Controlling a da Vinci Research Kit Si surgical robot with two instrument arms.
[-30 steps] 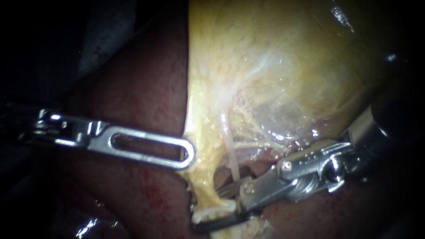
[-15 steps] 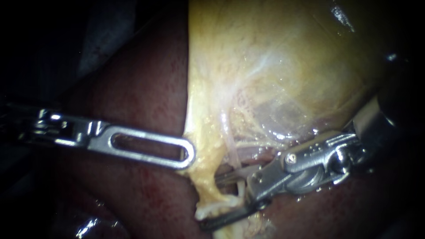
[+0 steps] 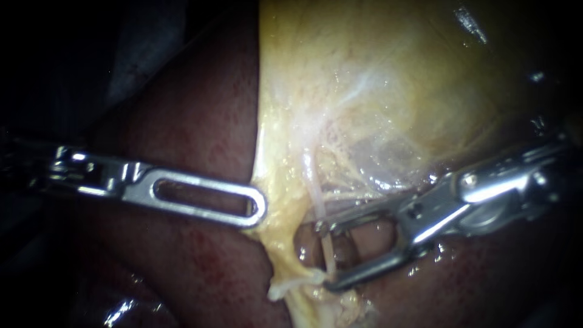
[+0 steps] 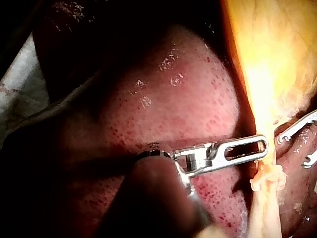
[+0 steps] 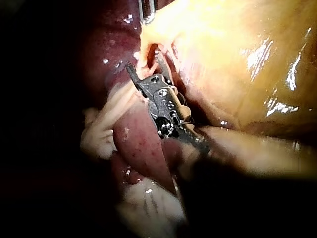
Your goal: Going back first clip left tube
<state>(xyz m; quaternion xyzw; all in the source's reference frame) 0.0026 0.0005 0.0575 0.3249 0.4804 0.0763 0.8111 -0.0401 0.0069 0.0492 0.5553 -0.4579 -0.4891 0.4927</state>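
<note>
A thin pale tube (image 3: 320, 209) runs down from the yellow gallbladder (image 3: 395, 79) to a whitish stump of tissue (image 3: 291, 285). My right instrument (image 3: 323, 256) comes in from the right with its jaws open. Their tips stand one on each side of the tube's lower part, and I cannot make out a clip on it. My left instrument (image 3: 258, 209), with a slotted jaw, is shut on the gallbladder's yellow edge and holds it out to the left. In the left wrist view its jaws (image 4: 263, 148) bite that same edge. The right wrist view shows my right instrument (image 5: 143, 62) tight against the yellow tissue.
Dark red liver (image 3: 194, 121) lies under and around both instruments. It appears again in the left wrist view, liver (image 4: 173, 109), beneath the shaft. A dark hollow (image 3: 303, 249) opens behind the tube. The view's left side is dark.
My right instrument has drawn back to the right along the tube's side, and its jaws have spread wide. The left instrument and the gallbladder's edge have stayed put.
</note>
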